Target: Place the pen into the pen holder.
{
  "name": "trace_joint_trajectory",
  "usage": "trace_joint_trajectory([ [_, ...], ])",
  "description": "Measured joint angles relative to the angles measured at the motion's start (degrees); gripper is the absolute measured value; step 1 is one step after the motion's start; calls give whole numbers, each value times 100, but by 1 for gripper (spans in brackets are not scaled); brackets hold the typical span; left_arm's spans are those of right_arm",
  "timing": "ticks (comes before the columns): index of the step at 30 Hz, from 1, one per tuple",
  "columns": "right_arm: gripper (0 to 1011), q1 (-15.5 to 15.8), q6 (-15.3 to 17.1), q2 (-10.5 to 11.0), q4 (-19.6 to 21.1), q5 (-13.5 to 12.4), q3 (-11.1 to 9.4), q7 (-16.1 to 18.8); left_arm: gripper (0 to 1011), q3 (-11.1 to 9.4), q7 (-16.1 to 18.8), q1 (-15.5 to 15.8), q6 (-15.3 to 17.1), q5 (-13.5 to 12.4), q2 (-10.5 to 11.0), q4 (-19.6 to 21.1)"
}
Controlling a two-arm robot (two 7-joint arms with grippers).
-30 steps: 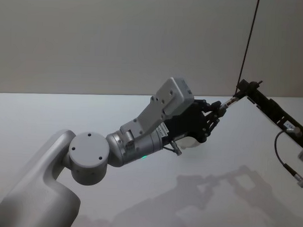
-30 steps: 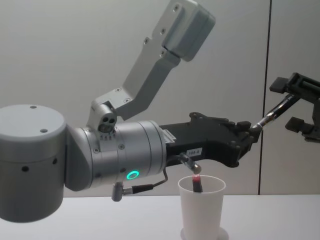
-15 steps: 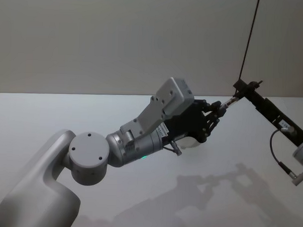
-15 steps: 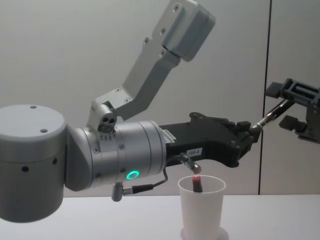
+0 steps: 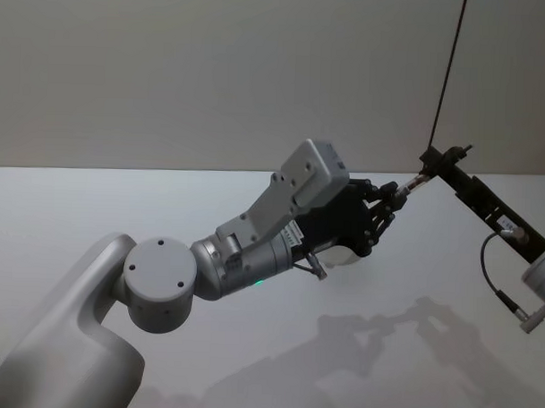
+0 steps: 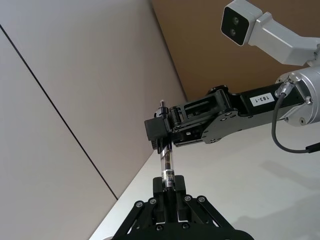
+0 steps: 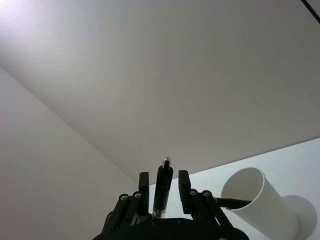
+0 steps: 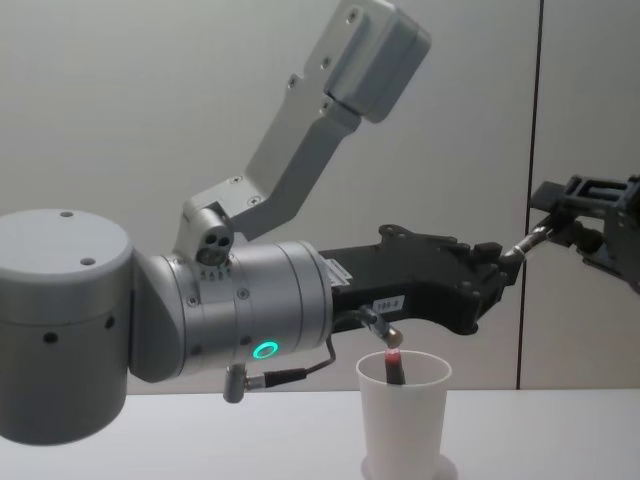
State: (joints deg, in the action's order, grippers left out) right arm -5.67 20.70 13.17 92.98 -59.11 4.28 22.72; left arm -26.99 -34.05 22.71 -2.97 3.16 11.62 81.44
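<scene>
Above the pen holder, the left claw clenches one pen, the right claw closing around it.

I'm counting two pens: one pen spanning between both claws, one red-tipped pen sitting inside cup. I'm seeing one pen holder, white paper cup. Two claws: left claw, right claw. One tabletop.
</scene>
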Motion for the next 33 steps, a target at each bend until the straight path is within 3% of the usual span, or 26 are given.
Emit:
trace_joint_trajectory([
  [7,171,8,-43,21,18,-93,26,-15,140,0,0,0,0,0,0,0],
  [9,145,11,-49,27,32,-117,34,-11,140,0,0,0,0,0,0,0],
  [23,133,37,-120,89,82,-238,73,-66,160,1,0,0,-1,0,3,0],
  [33,133,48,-166,126,105,-292,105,-92,489,2,1,0,0,-1,1,0],
])
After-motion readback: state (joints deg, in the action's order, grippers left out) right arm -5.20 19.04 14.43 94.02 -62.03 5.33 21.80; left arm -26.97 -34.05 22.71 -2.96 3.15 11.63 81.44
